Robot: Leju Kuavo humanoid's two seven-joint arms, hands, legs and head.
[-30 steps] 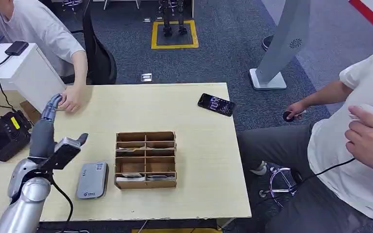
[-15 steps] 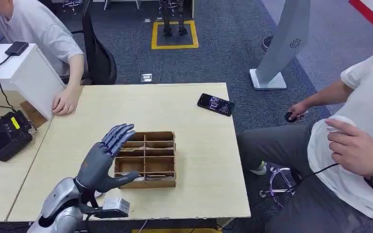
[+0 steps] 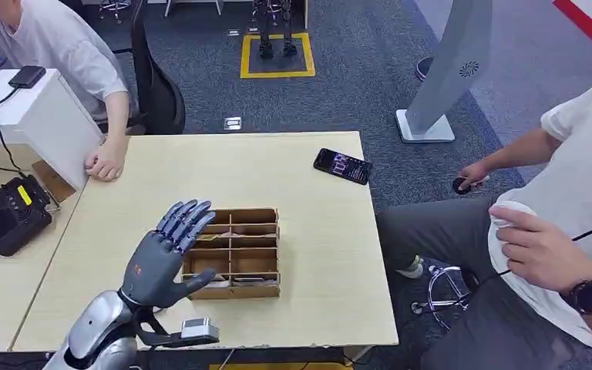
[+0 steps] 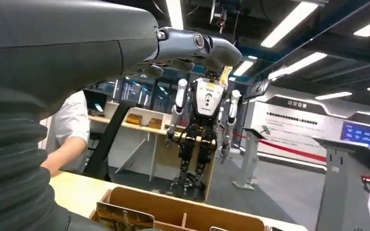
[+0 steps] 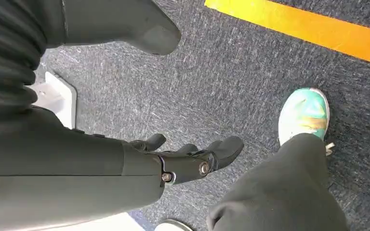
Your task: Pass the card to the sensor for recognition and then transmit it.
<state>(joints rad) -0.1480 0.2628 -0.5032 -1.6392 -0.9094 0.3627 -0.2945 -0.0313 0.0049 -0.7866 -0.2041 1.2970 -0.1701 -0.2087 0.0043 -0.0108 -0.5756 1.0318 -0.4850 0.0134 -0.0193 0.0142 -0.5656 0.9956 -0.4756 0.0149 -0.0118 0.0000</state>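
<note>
While empty, left hand (image 3: 156, 264) fingers spread above wooden organizer (image 3: 232, 253); right hand (image 5: 183, 159) loose, unladen.

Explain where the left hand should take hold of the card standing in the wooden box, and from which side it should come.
Probably the card's upper edge, reached from above. It stands upright in a slot of the wooden box, whose walls close off its sides and faces, so just the top lies free. The left hand hovers open over that end.
</note>
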